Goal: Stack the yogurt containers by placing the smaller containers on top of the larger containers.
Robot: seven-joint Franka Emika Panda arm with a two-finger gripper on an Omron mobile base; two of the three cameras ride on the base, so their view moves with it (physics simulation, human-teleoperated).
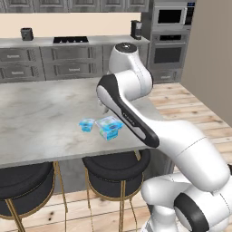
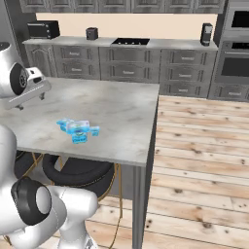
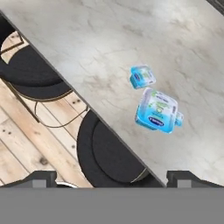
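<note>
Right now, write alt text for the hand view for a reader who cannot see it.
Three yogurt containers sit close together on a grey marble counter near its edge: two small cups and a larger pack, not stacked. The open gripper hangs above them, holding nothing, its dark fingers at the bottom. Two black stools stand on wood floor past the counter's edge.

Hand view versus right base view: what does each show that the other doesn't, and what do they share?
Hand view alone: the printed lids of the yogurts from above.

Right base view alone: the back counter with cooktop, toaster, wall ovens and cabinets.

Both: the two small yogurt cups beside the larger yogurt pack, unstacked, near the marble counter's edge, above black stools on a wood floor.
</note>
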